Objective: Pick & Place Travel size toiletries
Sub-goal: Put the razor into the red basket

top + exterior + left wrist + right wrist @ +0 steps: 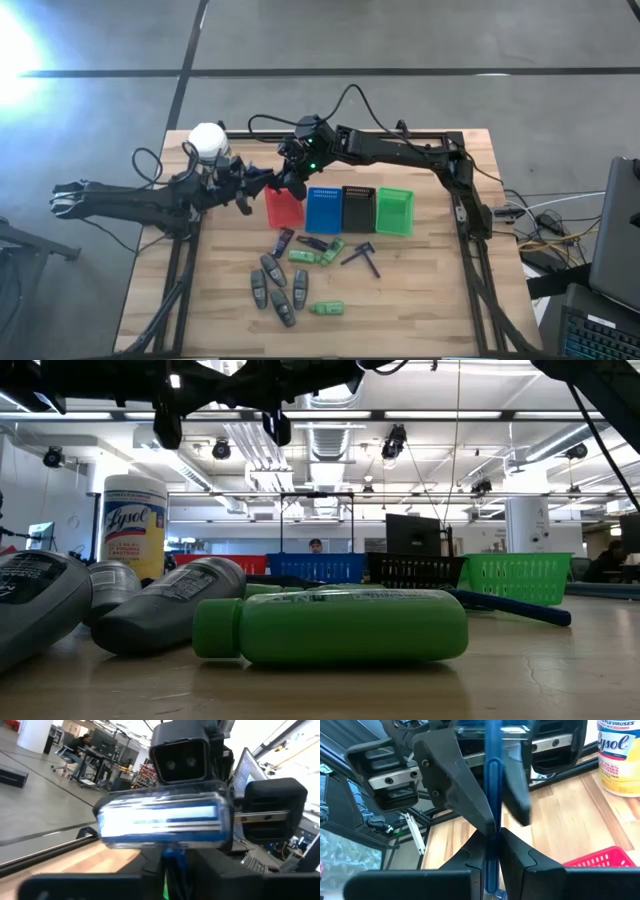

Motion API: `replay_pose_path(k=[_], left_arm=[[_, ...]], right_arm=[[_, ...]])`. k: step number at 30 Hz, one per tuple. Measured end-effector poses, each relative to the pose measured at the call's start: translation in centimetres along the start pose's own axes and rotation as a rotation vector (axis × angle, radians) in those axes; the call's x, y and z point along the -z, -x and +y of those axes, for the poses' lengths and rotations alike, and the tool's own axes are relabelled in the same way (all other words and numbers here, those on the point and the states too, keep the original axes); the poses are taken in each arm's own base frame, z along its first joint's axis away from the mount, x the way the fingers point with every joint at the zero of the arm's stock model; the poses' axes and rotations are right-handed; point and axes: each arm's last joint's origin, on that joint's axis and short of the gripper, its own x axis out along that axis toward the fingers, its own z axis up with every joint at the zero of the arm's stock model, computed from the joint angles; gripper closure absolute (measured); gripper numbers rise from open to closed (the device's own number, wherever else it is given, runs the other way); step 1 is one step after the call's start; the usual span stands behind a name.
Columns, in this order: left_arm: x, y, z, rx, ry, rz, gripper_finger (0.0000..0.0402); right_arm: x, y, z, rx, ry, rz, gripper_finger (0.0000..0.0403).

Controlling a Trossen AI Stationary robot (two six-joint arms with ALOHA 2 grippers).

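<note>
A blue-handled razor with a clear-capped head is held in the air between both grippers, over the table's far part, just left of the red basket. My left gripper reaches in from the left, my right gripper from the right. The right one is shut on the razor's handle; the left one is still closing on it. On the table's near half lie grey oval tubes, green tubes and dark razors. In the low view a green tube lies on its side beside grey tubes. My left gripper has the razor's handle between its two fingers, just below the head, coming level from the table's left. The fingers lie across the handle. The razor is lifted clear. My right gripper pinches the handle's lower part between its two fingers, coming from the table's right. The handle runs on past its fingertips into the left gripper. The razor is lifted clear of the table.
Red, blue, black and green slotted baskets stand in a row across the table's middle. A white-lidded yellow Lysol jar stands at the far left corner, close to the left arm. Bare wood shows along the table's right side.
</note>
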Motion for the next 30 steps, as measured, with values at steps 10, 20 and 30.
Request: replay_pose_path(k=[10, 20, 30], left_arm=[[0.4, 0.0, 0.4, -0.050, -0.043, 0.039, 0.0373], [3.5, 1.0, 3.5, -0.512, 0.223, 0.233, 0.0373], [5.9, -1.3, 5.0, -0.630, 0.484, 0.444, 0.0373]], right_arm=[[0.3, 0.1, -0.3, 0.022, -0.020, 0.026, 0.0309], [1.8, 1.7, 0.2, 0.094, -0.105, 0.202, 0.0198], [0.8, 6.8, 2.3, 0.393, -0.056, 0.125, 0.0158]])
